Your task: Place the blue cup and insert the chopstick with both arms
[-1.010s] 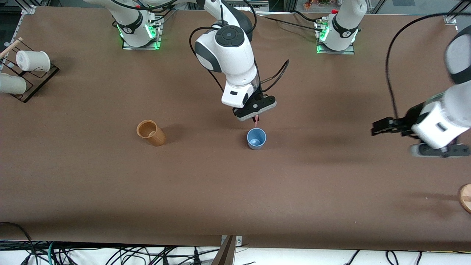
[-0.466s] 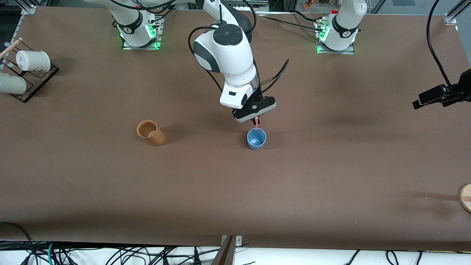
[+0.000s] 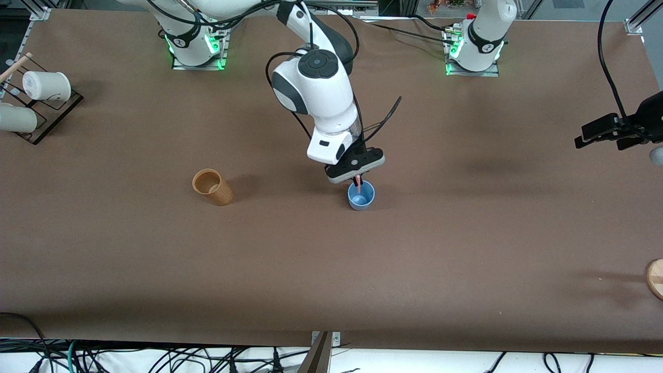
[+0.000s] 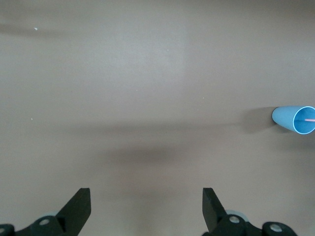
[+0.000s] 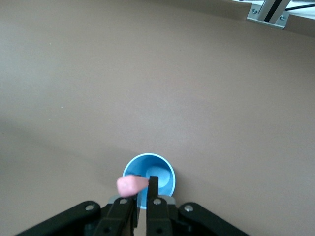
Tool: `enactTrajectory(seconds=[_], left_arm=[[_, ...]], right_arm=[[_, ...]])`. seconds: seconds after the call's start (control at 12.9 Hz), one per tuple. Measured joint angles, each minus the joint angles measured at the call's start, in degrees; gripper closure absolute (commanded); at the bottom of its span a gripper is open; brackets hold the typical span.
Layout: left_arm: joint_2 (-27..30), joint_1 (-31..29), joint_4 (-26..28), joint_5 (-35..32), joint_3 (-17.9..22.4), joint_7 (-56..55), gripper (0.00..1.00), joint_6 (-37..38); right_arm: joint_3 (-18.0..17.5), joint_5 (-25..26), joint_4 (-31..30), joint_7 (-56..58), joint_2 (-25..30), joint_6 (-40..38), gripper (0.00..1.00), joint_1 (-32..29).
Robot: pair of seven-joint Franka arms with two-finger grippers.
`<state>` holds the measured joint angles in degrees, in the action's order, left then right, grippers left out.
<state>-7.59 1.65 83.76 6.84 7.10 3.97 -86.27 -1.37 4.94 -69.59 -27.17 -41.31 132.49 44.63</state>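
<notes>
The blue cup (image 3: 361,196) stands upright near the middle of the table; it also shows as the blue cup (image 5: 149,179) and the blue cup (image 4: 294,119). Directly over it, my right gripper (image 3: 357,179) is shut on the pink chopstick (image 3: 358,185), which points down into the cup's mouth. In the right wrist view the right gripper (image 5: 142,196) pinches the chopstick (image 5: 132,185) above the rim. A thin pink line of the chopstick (image 4: 309,119) shows inside the cup's opening. My left gripper (image 3: 595,133) hangs open and empty over the left arm's end of the table; the left gripper (image 4: 146,196) has bare table between its fingers.
A taller tan cup (image 3: 212,187) stands toward the right arm's end, level with the blue cup. A black rack (image 3: 52,109) with white cups sits at that end's edge. A round wooden piece (image 3: 655,278) pokes in at the left arm's end.
My right gripper has come down with the chopstick until its lower end entered the blue cup. The left arm drew away toward its own end of the table.
</notes>
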Motion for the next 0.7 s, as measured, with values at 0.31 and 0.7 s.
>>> enactTrajectory(seconds=[0.31,0.7], left_arm=[[-0.7,0.0,0.1,0.0,0.0,0.2,0.00,-0.2],[-0.9,0.1,0.1,0.0,-0.1,0.3,0.00,-0.3]], right_arm=[[0.0,1.3,0.1,0.0,-0.6,0.3,0.00,0.5],[0.2,1.3,1.3,0.0,-0.3,-2.8,0.00,0.2]])
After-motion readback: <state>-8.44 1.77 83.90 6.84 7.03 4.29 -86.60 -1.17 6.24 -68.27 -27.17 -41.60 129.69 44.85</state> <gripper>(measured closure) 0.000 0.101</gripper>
